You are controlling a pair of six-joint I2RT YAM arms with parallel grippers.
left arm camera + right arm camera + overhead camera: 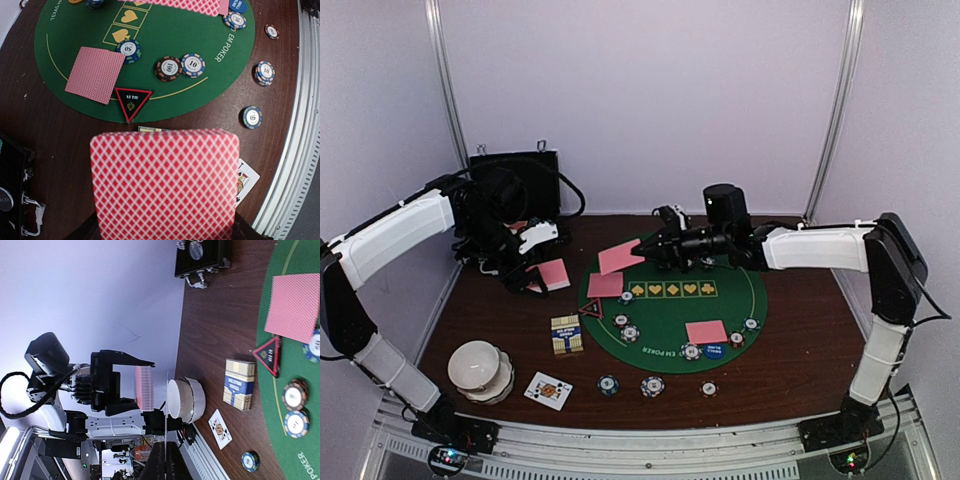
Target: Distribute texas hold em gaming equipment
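Observation:
My left gripper [532,266] grasps a pink-backed card [554,272], held over the wood left of the green felt mat [740,290]. In the left wrist view that card [165,182] fills the bottom and hides the fingers. My right gripper [656,248] is shut on another pink card [620,257] above the mat's far left edge. In the right wrist view this card [166,405] shows edge-on. Two pink cards [605,285] [706,331] lie on the mat. The red-black triangle marker [592,309] sits at its left edge. Several striped chips [630,333] and a blue button [712,350] lie on the mat.
A blue-gold card box [567,334] and a face-up card [548,390] lie left of the mat. The white bowl stack [480,368] stands front left, and the black case [515,185] back left. Three chips [652,386] lie on the wood in front.

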